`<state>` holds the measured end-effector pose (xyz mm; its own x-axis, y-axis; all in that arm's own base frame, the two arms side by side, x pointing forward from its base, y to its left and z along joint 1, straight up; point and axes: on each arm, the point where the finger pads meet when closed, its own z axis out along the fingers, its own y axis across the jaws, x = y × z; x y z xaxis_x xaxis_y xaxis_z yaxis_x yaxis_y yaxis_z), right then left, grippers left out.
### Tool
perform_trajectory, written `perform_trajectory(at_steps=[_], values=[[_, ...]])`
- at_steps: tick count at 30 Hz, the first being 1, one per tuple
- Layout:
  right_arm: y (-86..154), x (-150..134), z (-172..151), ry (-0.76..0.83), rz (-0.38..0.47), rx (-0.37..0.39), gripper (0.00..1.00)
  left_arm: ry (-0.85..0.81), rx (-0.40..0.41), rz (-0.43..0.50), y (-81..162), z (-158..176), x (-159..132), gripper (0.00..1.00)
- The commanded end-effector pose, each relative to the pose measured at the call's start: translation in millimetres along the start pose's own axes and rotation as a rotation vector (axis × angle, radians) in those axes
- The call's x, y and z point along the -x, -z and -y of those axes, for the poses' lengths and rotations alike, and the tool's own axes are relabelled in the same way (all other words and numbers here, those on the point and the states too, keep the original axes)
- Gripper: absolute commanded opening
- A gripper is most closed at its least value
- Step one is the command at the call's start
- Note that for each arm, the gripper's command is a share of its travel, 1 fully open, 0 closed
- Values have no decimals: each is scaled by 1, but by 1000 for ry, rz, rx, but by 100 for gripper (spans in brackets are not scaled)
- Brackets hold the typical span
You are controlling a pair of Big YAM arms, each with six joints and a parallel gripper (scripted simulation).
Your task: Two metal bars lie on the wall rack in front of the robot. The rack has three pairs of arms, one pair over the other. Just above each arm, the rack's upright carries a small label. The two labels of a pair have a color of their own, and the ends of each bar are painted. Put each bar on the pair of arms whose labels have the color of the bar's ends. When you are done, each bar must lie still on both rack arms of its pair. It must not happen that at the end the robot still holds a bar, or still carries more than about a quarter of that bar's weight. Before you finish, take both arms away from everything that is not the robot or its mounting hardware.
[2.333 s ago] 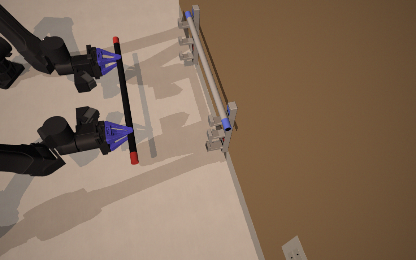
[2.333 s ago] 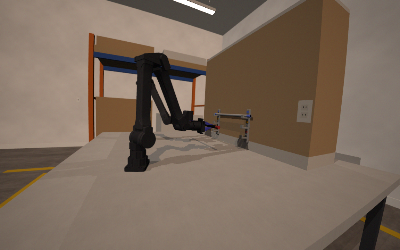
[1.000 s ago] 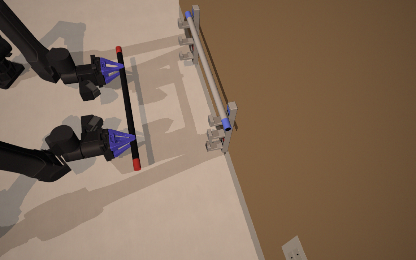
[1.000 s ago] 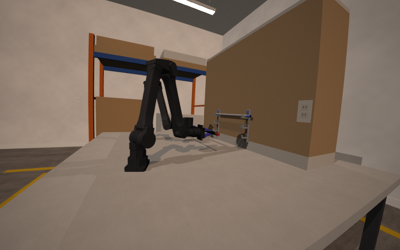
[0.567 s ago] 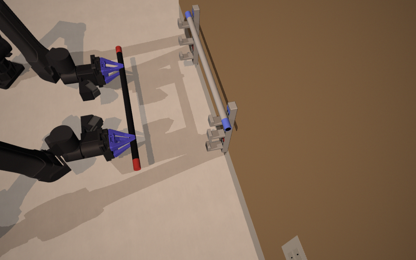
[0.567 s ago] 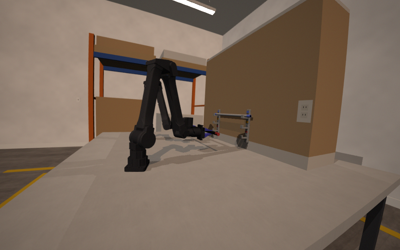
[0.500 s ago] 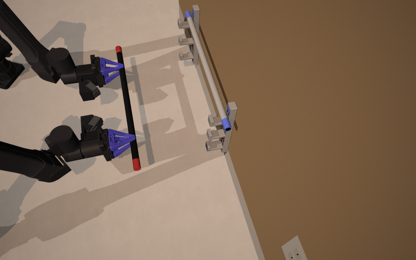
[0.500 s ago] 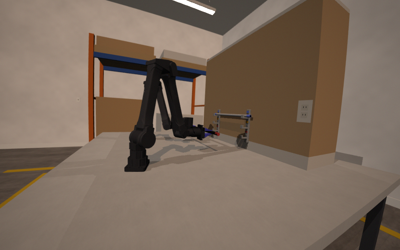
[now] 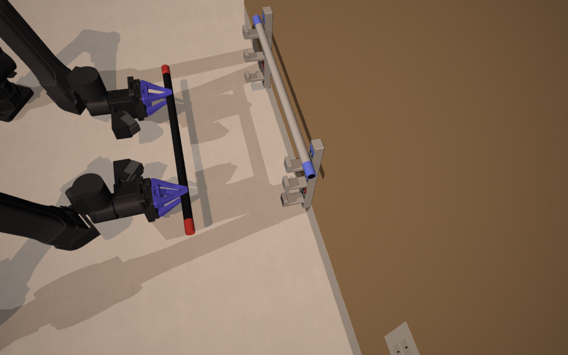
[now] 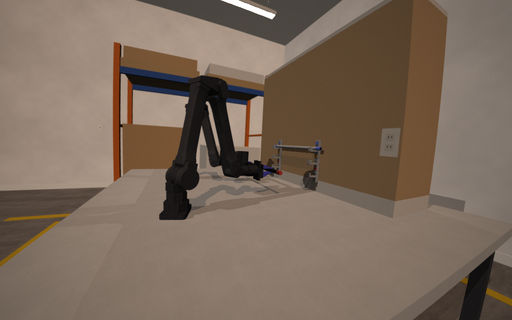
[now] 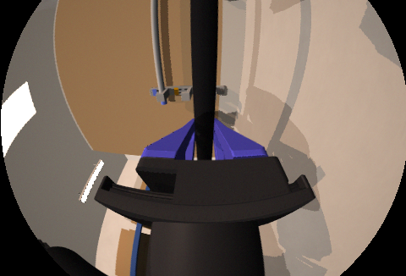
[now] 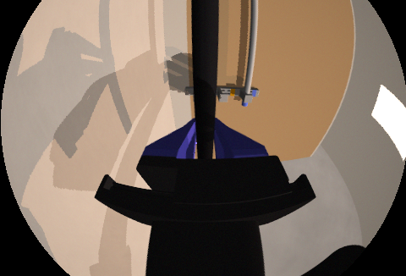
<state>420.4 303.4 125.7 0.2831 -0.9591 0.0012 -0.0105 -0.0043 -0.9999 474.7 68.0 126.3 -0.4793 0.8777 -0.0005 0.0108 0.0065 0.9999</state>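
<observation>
The black bar with red ends (image 9: pixel 177 136) (image 10: pixel 280 172) (image 11: pixel 205 47) (image 12: pixel 205 47) is held in the air, in front of the rack and low over the table. My left gripper (image 9: pixel 170 92) (image 11: pixel 204 123) is shut on it near its far end in the top view. My right gripper (image 9: pixel 185 190) (image 12: pixel 205 123) is shut on it near its nearer end. The grey bar with blue ends (image 9: pixel 284 94) (image 10: pixel 297 147) lies on the top pair of rack arms, beside the blue labels (image 9: pixel 312 150). Orange labels (image 11: pixel 176 91) mark the middle pair and red labels (image 9: pixel 304 191) the lowest pair. Both those pairs hold no bar.
The rack's uprights (image 9: pixel 317 165) (image 10: pixel 317 163) stand against the brown wall panel (image 9: pixel 453 154). Hooked rack arms (image 9: pixel 288 199) (image 9: pixel 250 77) stick out toward the grippers. The black bar's shadow falls on the table (image 9: pixel 233 300).
</observation>
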Motion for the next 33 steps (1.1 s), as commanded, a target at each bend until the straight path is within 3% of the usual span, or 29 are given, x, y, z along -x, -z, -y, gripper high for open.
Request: perform_trajectory(at_steps=[1,33], values=[[-22,-4,26,-39,-22,-66,0,41,61,-25,-20,-24,-2,0],[-70,-1,33,-39,-22,-66,0,41,61,-25,-68,-30,-7,0]])
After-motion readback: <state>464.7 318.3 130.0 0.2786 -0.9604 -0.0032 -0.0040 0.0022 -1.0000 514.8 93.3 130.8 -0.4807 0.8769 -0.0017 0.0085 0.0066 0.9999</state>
